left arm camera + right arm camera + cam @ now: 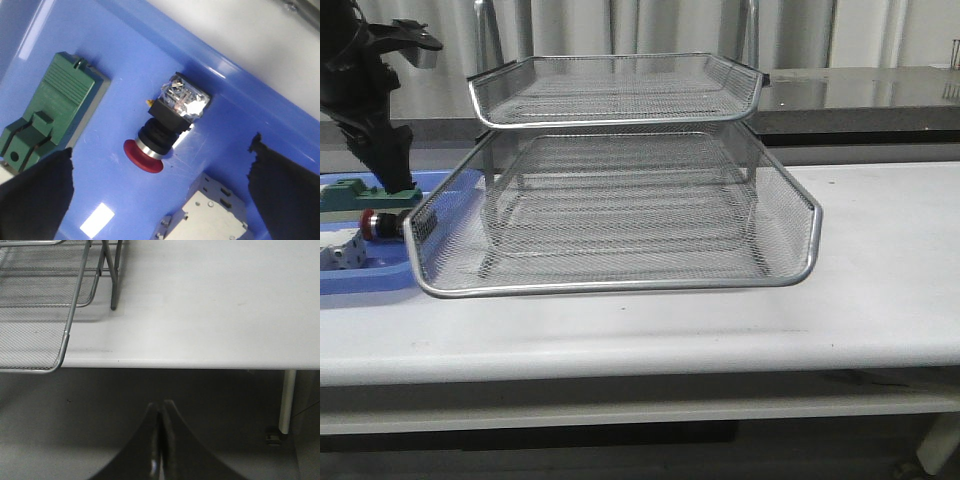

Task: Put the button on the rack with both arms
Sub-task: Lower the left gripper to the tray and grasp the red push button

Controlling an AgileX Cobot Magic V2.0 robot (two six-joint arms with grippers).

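Note:
The button (pixel 167 127) lies on its side in the blue tray (pixel 125 50), red head (pixel 144 156) nearest my left gripper's fingers. My left gripper (pixel 161 150) hangs just over it, open, with one finger (pixel 35 200) on each side and nothing held. From the front, the button (pixel 375 222) shows just left of the rack (pixel 620 150), under the left gripper (pixel 392 180). One rack tray is slid out towards the table's front (pixel 610 285). My right gripper (pixel 160 407) is shut and empty, beyond and above the table's front edge; it is out of the front view.
A green block (pixel 55 110) and a white block (pixel 215 210) share the blue tray with the button. The tray (pixel 370 275) sits at the table's left, touching or close beside the rack's slid-out tray. A rack leg (pixel 114 290) stands on the white table (pixel 210 305).

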